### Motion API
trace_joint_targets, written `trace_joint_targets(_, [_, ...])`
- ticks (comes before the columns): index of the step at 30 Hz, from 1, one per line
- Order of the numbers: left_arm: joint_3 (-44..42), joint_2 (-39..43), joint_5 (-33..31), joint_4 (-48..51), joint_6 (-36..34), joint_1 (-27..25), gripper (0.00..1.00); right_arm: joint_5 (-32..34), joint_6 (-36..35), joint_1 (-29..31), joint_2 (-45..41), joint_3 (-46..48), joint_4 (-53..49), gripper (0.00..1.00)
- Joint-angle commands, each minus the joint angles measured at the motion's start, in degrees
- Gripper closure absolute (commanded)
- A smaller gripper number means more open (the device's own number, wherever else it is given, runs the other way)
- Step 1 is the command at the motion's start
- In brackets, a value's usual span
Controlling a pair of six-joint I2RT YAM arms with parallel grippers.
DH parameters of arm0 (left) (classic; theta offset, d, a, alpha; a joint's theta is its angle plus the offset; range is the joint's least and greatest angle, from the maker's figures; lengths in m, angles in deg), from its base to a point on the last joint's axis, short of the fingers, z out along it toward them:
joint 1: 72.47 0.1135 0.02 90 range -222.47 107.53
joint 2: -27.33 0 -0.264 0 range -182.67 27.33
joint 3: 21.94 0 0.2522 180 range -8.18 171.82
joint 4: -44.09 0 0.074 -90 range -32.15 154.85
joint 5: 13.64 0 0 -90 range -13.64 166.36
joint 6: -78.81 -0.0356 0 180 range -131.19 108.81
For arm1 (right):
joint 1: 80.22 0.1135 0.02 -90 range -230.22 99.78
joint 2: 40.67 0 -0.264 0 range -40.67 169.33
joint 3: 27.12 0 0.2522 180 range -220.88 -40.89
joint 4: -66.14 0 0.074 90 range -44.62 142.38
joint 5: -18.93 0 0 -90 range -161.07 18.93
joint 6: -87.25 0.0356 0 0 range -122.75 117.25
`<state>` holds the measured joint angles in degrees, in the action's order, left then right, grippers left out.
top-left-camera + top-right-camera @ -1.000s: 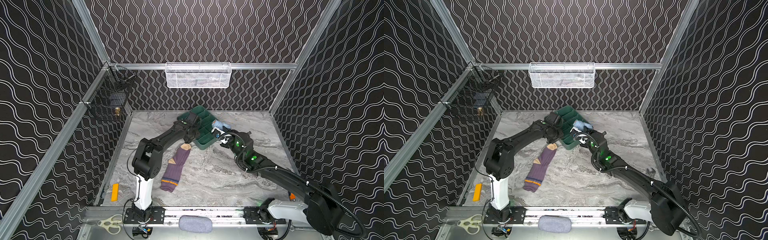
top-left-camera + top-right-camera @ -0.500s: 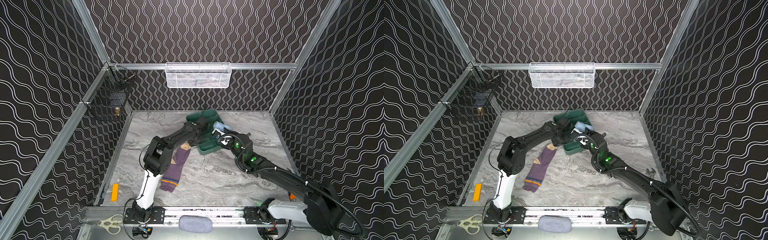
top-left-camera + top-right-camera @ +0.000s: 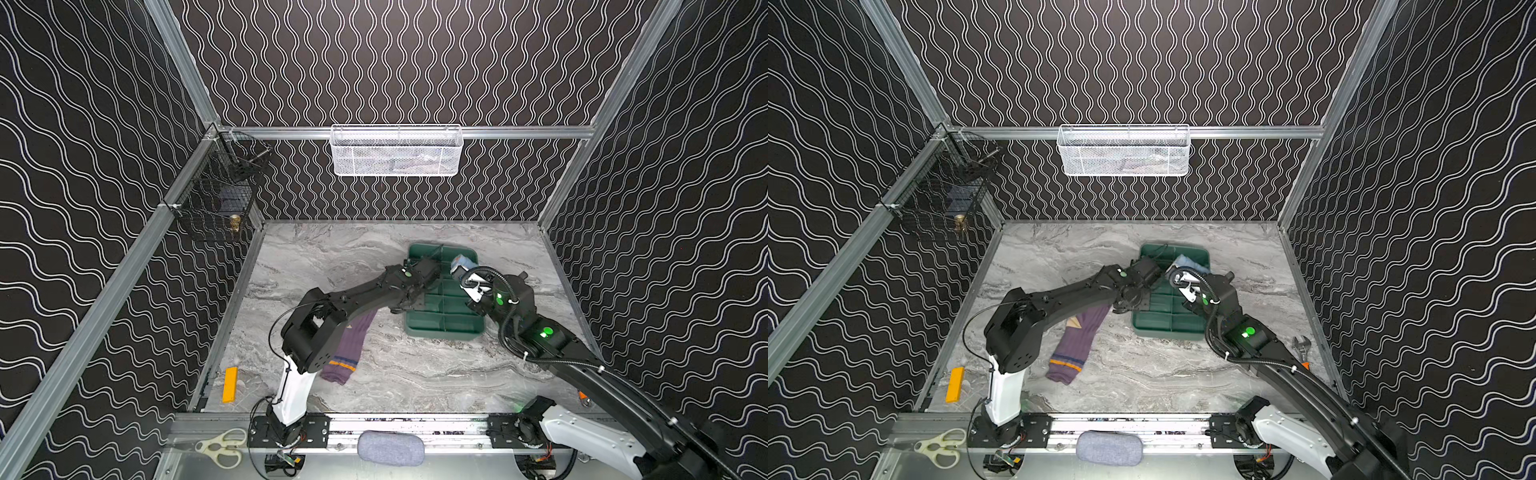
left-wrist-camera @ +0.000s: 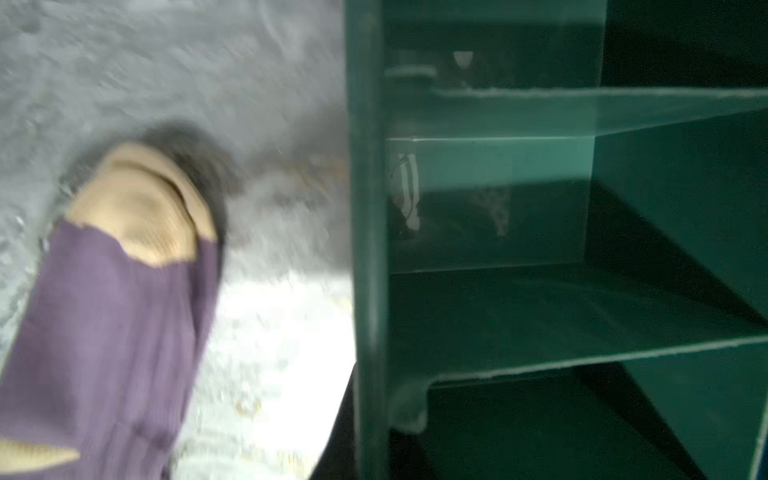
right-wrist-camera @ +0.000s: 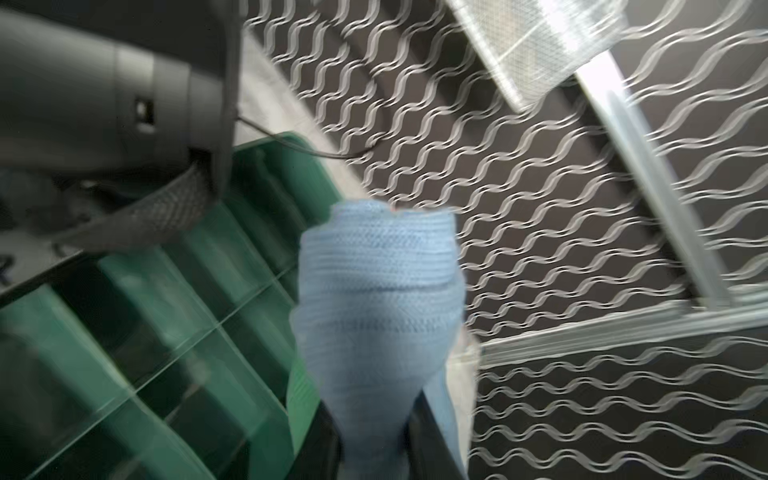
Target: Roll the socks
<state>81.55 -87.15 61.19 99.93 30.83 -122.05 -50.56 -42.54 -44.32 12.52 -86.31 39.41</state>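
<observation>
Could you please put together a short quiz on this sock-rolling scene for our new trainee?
1. True or false: the purple sock is already rolled up.
2. What is the right gripper shut on? A) the scissors B) the rolled light blue sock C) the orange block
3. In both top views, which arm passes over the purple sock's far end?
Key: 1 false, it lies flat on the table; 2 B; 3 the left arm.
</observation>
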Motion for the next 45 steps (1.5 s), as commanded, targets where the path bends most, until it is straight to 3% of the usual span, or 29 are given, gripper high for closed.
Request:
trace_joint_targets(1, [-4.17,2.63,-2.3,-1.11,-1.2,-1.51,1.0,-6.92,4.98,0.14,-3.15,-0.71,-16.02,1.0])
trace_joint_targets(5, [-9.4,4.93,0.55,-4.59,1.97,-1.94,1.0,-11.47,4.51,0.49,-4.66,-0.96,-27.23,1.0])
trace_joint_targets(9, [-11.78,5.96,2.31,-6.23,5.4,-2.58,1.0,-9.52,4.29,1.19,-5.1,1.13,-35.5,1.0])
trace_joint_targets(17, [-14.29,8.37,1.03,-6.7,9.94,-5.24,1.0,-5.47,-3.63,2.02,-4.14,4.5,-29.08,1.0])
trace_joint_targets(23, [-16.78,9.56,2.17,-8.68,11.6,-6.65,0.78,0.85,-12.94,2.11,-2.68,3.7,-20.28,1.0])
trace_joint_targets(29, [-16.4,10.91,1.58,-8.63,11.53,-7.02,0.5,-3.81,-19.93,2.16,-3.33,6.46,-16.62,1.0])
trace_joint_targets(32, [-15.34,13.23,0.2,-7.98,10.76,-7.02,0.42,-7.65,-23.44,2.16,-5.31,10.37,-10.91,1.0])
trace_joint_targets(35, [-14.93,17.64,-1.18,-7.76,9.35,-7.02,0.32,-9.05,-25.33,2.09,-5.54,13.4,-3.69,1.0])
trace_joint_targets(38, [-15.48,24.1,-4.9,-8.12,6.47,-7.01,0.18,-9.96,-25.72,2.11,-2.86,12.73,-3.45,1.0])
trace_joint_targets(41, [-17.51,30.58,-9.73,-8.81,4.72,-6.85,0.1,-10.81,-27.1,1.99,0.08,12.23,-4.9,1.0])
trace_joint_targets(45, [-20.29,35.61,-13.4,-9.41,3.33,-6.04,0.08,-12.28,-29.51,1.75,2.21,13.49,-7.68,1.0])
